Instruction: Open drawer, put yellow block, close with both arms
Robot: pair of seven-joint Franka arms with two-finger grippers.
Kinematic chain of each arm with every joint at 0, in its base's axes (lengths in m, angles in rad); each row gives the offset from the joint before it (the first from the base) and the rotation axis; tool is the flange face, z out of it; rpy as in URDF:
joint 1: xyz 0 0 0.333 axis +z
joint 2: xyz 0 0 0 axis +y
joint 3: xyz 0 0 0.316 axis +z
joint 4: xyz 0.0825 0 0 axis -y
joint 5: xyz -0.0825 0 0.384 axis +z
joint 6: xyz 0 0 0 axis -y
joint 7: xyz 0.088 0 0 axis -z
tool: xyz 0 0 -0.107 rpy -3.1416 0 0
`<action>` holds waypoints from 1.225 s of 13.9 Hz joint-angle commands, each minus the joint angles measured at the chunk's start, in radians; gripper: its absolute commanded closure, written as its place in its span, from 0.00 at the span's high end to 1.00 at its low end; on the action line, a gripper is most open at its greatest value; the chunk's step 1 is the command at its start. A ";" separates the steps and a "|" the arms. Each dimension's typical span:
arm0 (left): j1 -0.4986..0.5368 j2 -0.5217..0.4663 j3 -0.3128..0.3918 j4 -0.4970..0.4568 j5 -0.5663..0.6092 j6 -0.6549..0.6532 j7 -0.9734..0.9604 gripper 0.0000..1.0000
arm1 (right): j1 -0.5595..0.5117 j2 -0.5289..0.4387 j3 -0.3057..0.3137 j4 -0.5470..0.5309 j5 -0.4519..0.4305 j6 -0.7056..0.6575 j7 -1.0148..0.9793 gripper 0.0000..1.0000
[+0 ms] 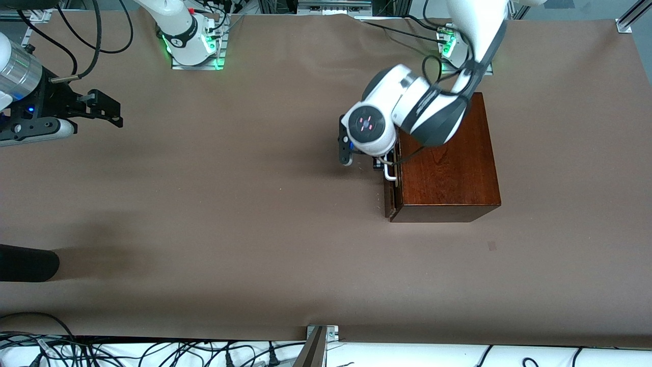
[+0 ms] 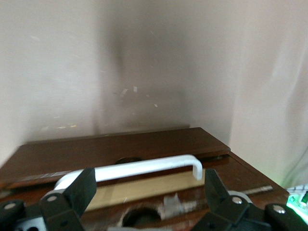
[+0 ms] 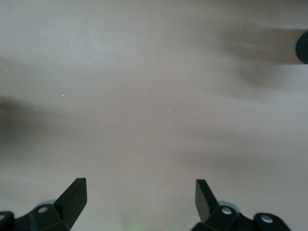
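While drawer (image 1: 391,196) sits barely ajar, left gripper (image 2: 144,192) spread astride handle (image 2: 144,167); right gripper (image 3: 140,192) spread, waiting over bare table (image 1: 229,214).

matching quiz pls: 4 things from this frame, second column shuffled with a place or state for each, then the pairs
Things:
1. left gripper
2. right gripper
3. white handle
4. wooden box

Places or states:
A. stands at the left arm's end of the table
B. open over bare table at the right arm's end, waiting
C. lies between two open fingers
D. open at the drawer front, one finger on each side of the bar

Pairs: 1-D, 2-B, 3-C, 4-A
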 commanded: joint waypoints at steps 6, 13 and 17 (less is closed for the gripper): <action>0.195 -0.085 0.062 0.179 0.055 -0.155 0.079 1.00 | 0.004 0.008 0.006 0.022 -0.015 -0.017 0.013 1.00; 0.327 -0.350 0.118 -0.063 0.084 0.127 -0.141 1.00 | 0.004 0.008 0.006 0.023 -0.015 -0.017 0.013 1.00; 0.375 -0.443 0.120 -0.167 0.053 0.134 -0.464 1.00 | 0.004 0.008 0.006 0.023 -0.015 -0.017 0.013 1.00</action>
